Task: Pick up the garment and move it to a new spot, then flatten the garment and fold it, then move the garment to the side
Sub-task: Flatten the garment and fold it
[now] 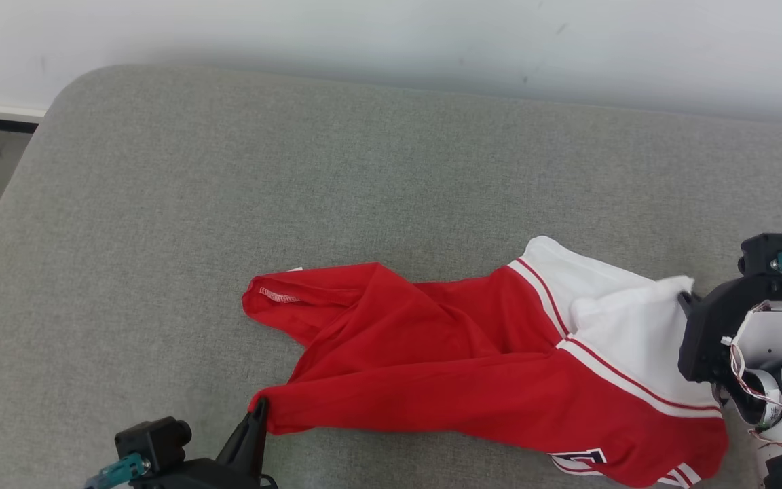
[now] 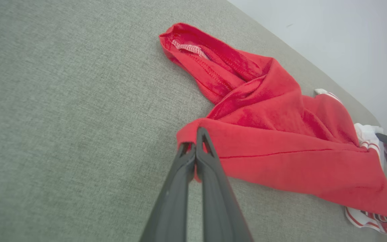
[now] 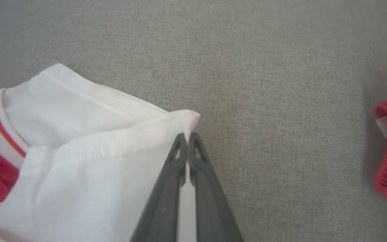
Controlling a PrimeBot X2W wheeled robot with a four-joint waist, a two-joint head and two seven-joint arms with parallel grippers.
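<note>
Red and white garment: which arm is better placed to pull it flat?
Left, probably. The left end effector is shut on a red corner of the red and white fabric garment, beside its bunched folds, with grey fabric surface beyond. The right end effector, shut on the white corner, can anchor.

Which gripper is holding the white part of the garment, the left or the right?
The right gripper: its jaws pinch a white corner of the garment, while the left gripper pinches a red edge.

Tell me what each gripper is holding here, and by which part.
Both hold the garment. The left gripper pinches a red corner of it; the right gripper pinches a white corner at the other end.
</note>
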